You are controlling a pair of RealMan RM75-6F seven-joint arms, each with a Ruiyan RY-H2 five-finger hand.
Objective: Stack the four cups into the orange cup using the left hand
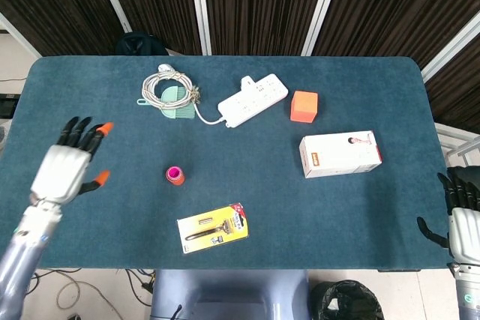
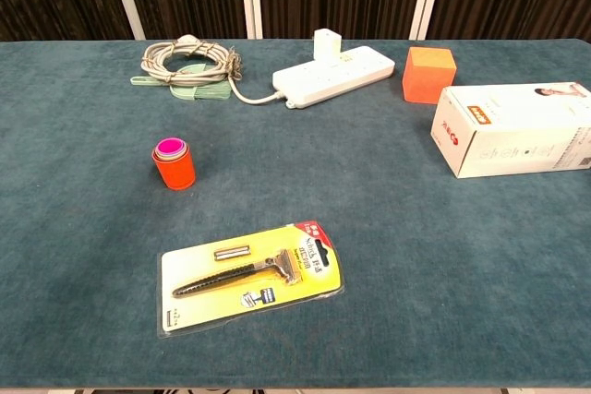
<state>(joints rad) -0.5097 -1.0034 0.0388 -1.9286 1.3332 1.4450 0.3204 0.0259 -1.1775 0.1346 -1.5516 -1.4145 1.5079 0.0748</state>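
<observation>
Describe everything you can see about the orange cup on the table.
The orange cup is small, looks like plastic, and stands upright on the blue-green table. A magenta cup nests inside it, its rim showing just above the orange one; a pale rim shows between them, but how many cups sit within cannot be told. It stands alone, left of centre, behind the packaged razor and in front of the coiled cable. Nothing touches it but the table and its nested cups.

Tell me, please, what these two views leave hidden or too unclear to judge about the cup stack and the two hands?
- Cups nested inside the orange cup: both views show the pink cup and a pale rim around it at its mouth; the orange wall hides any others, so their number is unknown.
- Right hand: the head view's right edge crops it; absent from the chest view.
- Left hand: seen only in the head view, fingers spread; its palm side is hidden.
</observation>
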